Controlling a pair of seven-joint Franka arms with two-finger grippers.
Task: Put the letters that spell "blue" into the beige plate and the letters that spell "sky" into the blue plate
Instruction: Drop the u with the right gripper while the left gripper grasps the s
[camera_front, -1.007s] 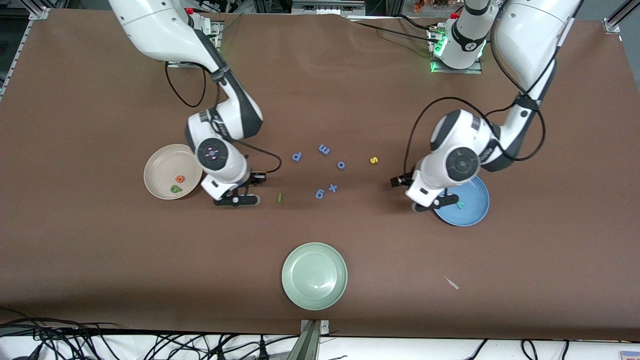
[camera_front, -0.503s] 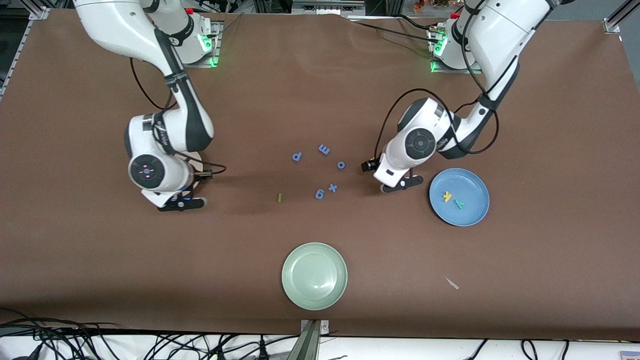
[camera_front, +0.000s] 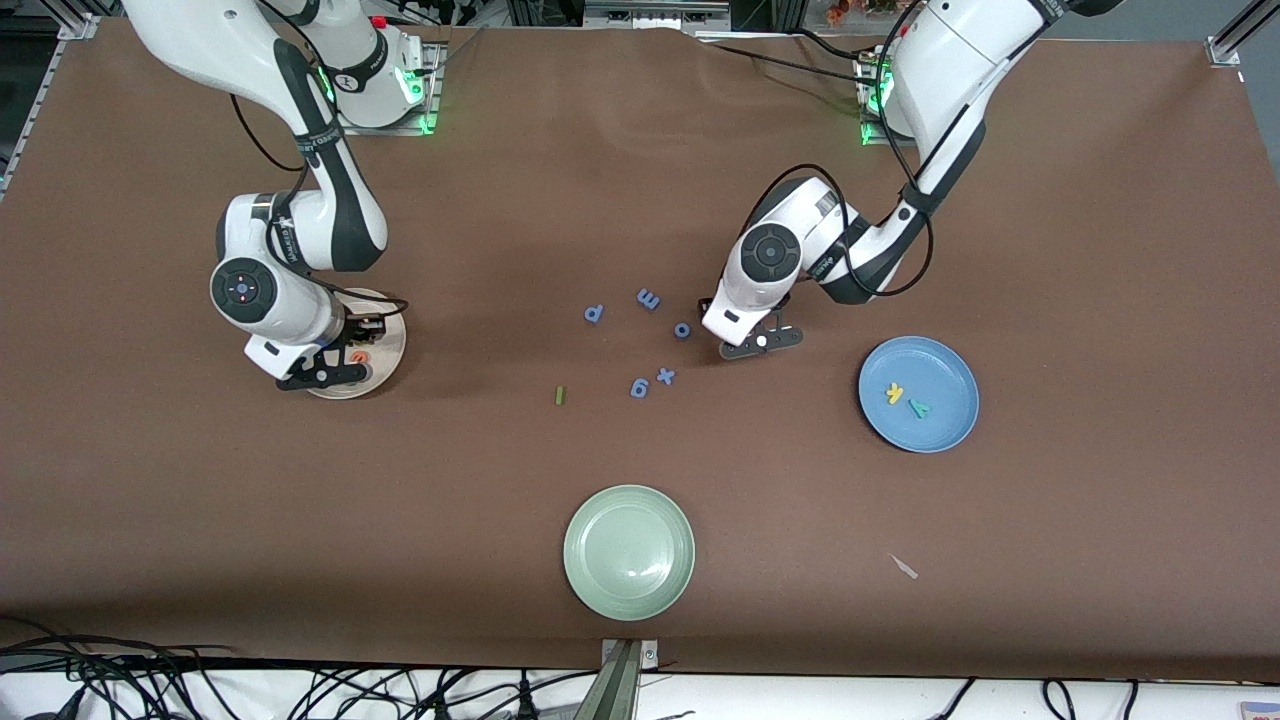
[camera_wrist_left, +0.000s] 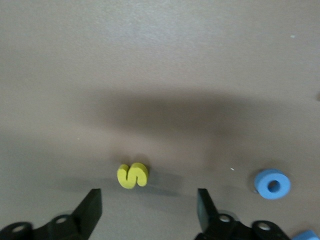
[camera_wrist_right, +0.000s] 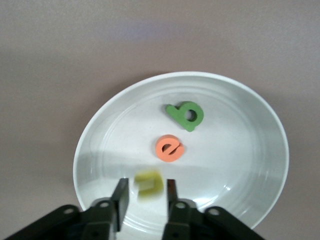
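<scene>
My right gripper (camera_wrist_right: 146, 192) hangs over the beige plate (camera_wrist_right: 235, 150), fingers apart. The yellow u (camera_wrist_right: 149, 185) shows blurred between them, touching neither. A green b (camera_wrist_right: 186, 115) and orange e (camera_wrist_right: 170, 148) lie in that plate (camera_front: 387, 345). My left gripper (camera_wrist_left: 148, 200) is open low over the table, the yellow s (camera_wrist_left: 132, 175) just ahead of its fingertips. The front view hides the s under the left gripper (camera_front: 760, 342). The blue plate (camera_front: 940, 425) holds the yellow k (camera_front: 894, 393) and teal y (camera_front: 917, 408). The green l (camera_front: 560, 396) lies mid-table.
Several periwinkle letters (camera_front: 665, 376) are scattered mid-table between the two plates; a blue o (camera_wrist_left: 272, 184) lies close beside my left gripper. A pale green plate (camera_front: 629, 552) sits near the front edge, with a small white scrap (camera_front: 904, 566) toward the left arm's end.
My right arm swung from near the l to over the beige plate, and its fingers parted from the u. My left arm left the blue plate and came over the s.
</scene>
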